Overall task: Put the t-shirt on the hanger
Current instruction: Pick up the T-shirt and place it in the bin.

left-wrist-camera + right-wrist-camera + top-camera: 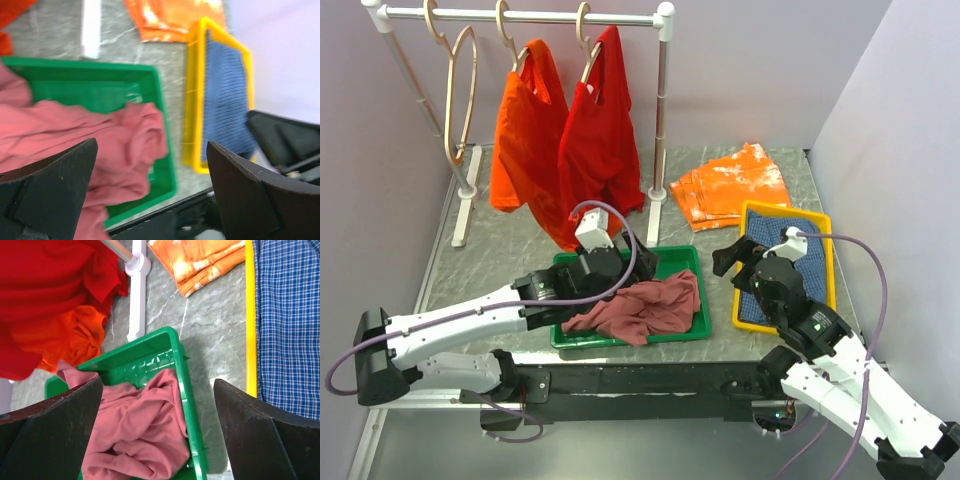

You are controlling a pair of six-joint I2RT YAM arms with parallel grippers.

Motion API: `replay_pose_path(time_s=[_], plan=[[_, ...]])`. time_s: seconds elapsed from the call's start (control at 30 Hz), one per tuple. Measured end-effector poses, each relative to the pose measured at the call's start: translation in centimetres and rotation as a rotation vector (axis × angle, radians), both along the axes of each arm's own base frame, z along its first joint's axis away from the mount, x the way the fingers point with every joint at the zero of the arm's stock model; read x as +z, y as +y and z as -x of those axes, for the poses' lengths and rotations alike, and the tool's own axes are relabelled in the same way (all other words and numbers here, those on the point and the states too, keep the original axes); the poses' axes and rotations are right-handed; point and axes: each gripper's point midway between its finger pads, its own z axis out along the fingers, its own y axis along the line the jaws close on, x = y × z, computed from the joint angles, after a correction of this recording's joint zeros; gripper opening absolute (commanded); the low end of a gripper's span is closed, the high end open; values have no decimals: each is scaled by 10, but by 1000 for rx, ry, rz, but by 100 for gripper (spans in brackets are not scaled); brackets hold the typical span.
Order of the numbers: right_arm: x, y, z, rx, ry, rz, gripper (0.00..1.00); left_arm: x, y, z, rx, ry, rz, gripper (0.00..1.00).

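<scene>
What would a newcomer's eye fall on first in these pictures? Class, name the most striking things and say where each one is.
The red t-shirt and orange t-shirt hang side by side on the white rail at the back. In front of them, the pink t-shirt lies crumpled in a green tray. To its right, a yellow tray holds a blue checked cloth.

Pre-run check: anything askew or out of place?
The t-shirt is bunched in the green tray, one edge lapping over its near rim. An orange cloth lies loose on the table behind the yellow tray, in no tray. Nothing looks damaged.
</scene>
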Motion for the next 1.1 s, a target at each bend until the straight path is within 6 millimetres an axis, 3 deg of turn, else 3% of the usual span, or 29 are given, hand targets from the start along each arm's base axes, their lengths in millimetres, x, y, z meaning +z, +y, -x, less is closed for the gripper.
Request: replay_pose_path(time_s=[0.27,0.53,0.63,0.9,1.1], plan=[[-18,12,-2,60,67,49,100,-35,23,7,-8,16,-125,97],[-49,50,-8,224,165,110,100,-22,40,10,17,-4,-118,96],[-67,69,-2,299,207,164,100,-17,46,10,28,-14,-109,97],[-82,113,6,460,222,261,100,-8,57,11,50,-29,-98,96],[-93,161,7,612,229,364,100,-12,61,12,53,-20,-115,96]])
